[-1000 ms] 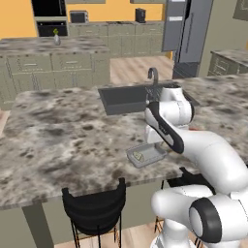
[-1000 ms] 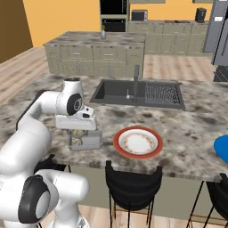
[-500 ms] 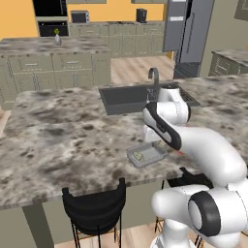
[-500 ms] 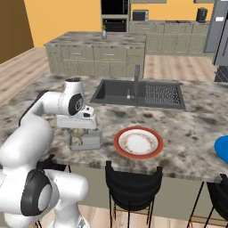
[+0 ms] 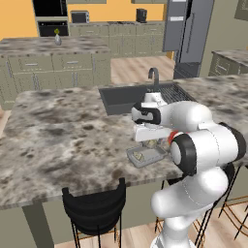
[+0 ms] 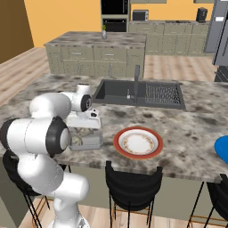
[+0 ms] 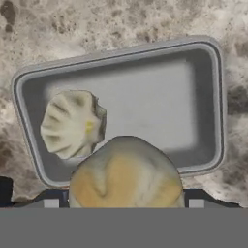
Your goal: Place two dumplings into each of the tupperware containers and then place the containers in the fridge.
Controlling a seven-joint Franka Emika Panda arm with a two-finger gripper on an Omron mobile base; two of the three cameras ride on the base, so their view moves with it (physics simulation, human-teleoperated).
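A shallow grey see-through box [image 7: 126, 106] with round corners sits on the speckled stone counter [image 5: 58, 135], close to its near edge. In the left base view the box [image 5: 145, 156] is right under the white robot hand. In the right base view the same box [image 6: 84, 141] sits just left of a round white plate with a red-orange rim [image 6: 138, 143].

In the hand view, one small pale crinkled dumpling [image 7: 72, 124] lies inside the box, on its left side. A second, tan dumpling [image 7: 126, 174] sits between the tips of the claw [image 7: 126, 196], above the near edge of the box. The claw is wide and closed on this dumpling. The two dumplings are just beside each other.

Far back stands the tall grey steel fridge [image 5: 189, 29].
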